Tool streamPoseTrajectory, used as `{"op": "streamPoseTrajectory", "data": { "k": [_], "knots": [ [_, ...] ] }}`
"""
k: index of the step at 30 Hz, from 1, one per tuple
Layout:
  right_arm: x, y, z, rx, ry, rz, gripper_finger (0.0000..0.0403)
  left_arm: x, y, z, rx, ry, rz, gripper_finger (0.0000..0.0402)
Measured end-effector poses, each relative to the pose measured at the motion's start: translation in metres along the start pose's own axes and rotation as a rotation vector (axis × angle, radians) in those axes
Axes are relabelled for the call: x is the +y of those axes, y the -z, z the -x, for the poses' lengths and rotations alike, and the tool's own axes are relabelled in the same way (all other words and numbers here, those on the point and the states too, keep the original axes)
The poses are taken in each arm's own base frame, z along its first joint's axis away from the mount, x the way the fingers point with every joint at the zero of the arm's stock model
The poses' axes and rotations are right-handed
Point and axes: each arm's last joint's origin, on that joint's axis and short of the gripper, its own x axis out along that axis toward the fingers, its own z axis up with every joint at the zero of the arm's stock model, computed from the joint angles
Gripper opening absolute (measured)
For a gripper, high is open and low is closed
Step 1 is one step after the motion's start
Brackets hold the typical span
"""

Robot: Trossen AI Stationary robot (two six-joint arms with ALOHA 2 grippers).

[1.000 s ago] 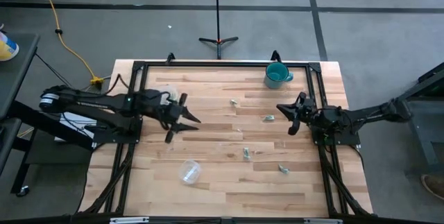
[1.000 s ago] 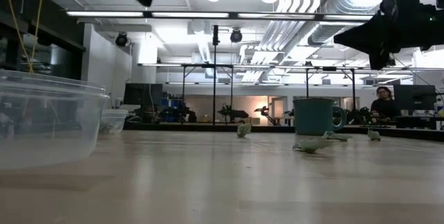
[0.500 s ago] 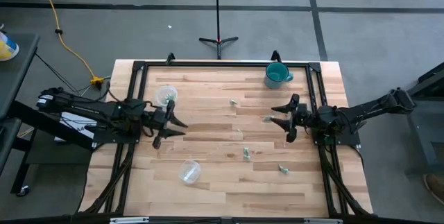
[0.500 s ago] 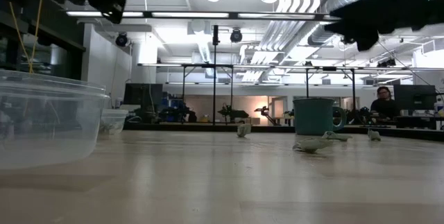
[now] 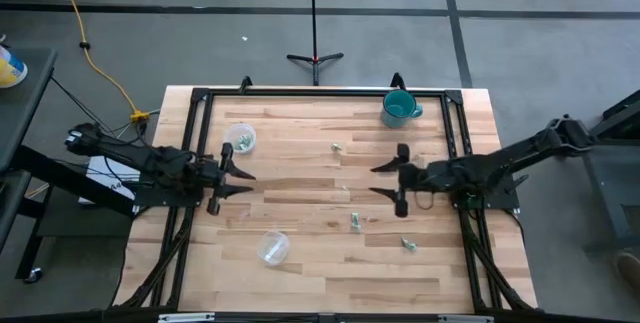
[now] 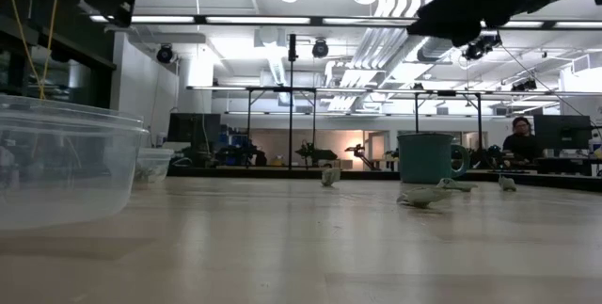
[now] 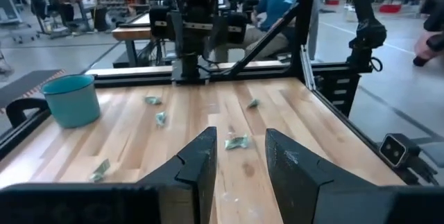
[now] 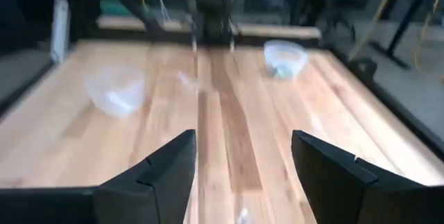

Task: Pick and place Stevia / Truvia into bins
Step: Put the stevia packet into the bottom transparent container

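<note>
Several small pale green-and-white Stevia sachets lie flat on the wooden table: some (image 5: 338,147) toward the far side and some (image 5: 408,244) nearer the front. One clear cup bin (image 5: 240,138) stands at the far left, another (image 5: 273,247) near the front. My left gripper (image 5: 243,183) hovers open beside the far-left cup with nothing between its fingers (image 7: 239,175). My right gripper (image 5: 374,180) hangs open and wide above the table's middle right, also with nothing in it (image 8: 243,175).
A teal mug (image 5: 400,109) stands at the far right by the black frame rail (image 5: 320,92). The low view shows the near cup (image 6: 66,163) large at the left and sachets (image 6: 420,196) before the mug (image 6: 428,158). A person (image 6: 517,139) sits in the room behind.
My left gripper has drawn back toward the table's left edge, uncovering the far-left cup. My right gripper has gone toward the table's middle, to the left, past the sachet that lay in front of it. No sachet or cup has moved.
</note>
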Motion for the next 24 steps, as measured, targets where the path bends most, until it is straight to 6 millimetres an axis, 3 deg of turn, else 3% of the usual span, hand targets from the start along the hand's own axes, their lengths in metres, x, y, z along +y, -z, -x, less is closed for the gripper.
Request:
{"op": "streamPoseTrajectory", "data": {
  "k": [7,11,18,24],
  "knots": [
    [-0.004,-0.007,-0.035,0.155,0.158,0.097,0.0225,0.000,0.002,0.002,0.023,-0.004,0.002,0.0156],
    [-0.029,-0.014,-0.063,0.202,0.186,0.027,0.0225,0.000,0.002,0.002,0.023,-0.004,0.005,0.0156],
    [-0.076,-0.008,-0.113,0.313,0.236,-0.046,0.0224,0.000,0.003,0.002,0.029,-0.004,0.007,0.0156],
    [-0.094,0.009,-0.145,0.420,0.188,-0.105,0.0222,0.000,0.005,0.002,0.047,-0.004,0.002,0.0156]
  ]
}}
